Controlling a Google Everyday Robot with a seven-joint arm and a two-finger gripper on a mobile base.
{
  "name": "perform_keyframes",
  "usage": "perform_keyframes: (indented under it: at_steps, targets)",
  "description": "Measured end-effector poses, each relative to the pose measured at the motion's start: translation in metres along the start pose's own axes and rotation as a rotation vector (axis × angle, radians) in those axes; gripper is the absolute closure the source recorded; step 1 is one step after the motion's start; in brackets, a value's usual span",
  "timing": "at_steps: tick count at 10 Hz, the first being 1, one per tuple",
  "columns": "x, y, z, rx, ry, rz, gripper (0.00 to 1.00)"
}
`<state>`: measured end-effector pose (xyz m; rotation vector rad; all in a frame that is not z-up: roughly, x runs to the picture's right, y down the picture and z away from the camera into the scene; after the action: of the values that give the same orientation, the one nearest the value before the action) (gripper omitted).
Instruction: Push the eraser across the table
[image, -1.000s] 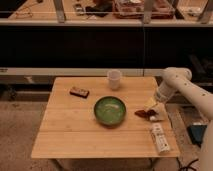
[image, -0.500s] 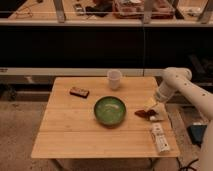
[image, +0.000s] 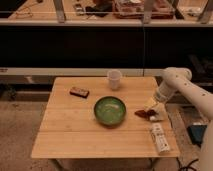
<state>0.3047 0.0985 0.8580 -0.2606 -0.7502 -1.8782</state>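
The eraser (image: 79, 92), a small dark flat block with tan edges, lies on the left rear part of the light wooden table (image: 75, 135). My gripper (image: 150, 105) hangs over the table's right side, far from the eraser, just above a reddish-brown lump. It is open with nothing held. The white arm (image: 175, 82) reaches in from the right edge of the view.
A green bowl (image: 110, 110) sits at the table's middle, between gripper and eraser. A white cup (image: 114, 79) stands at the rear centre. The reddish-brown lump with a white piece (image: 146, 114) lies under the gripper. A long white box (image: 160, 137) lies near the front right corner.
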Motion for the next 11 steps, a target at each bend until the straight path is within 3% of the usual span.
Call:
perform_keyframes:
  at_steps: [4,5,8,9,11]
  targets:
    - [0.001,0.001,-0.001,-0.006,0.002,-0.003,0.20]
    - [0.017,0.002,-0.015,-0.032,0.029,-0.023,0.20]
    - [0.107,-0.020,-0.081,-0.102,0.170,-0.127,0.20]
    - [0.162,-0.043,-0.130,-0.152,0.264,-0.196,0.20]
    - [0.227,-0.089,-0.176,-0.186,0.361,-0.286,0.20]
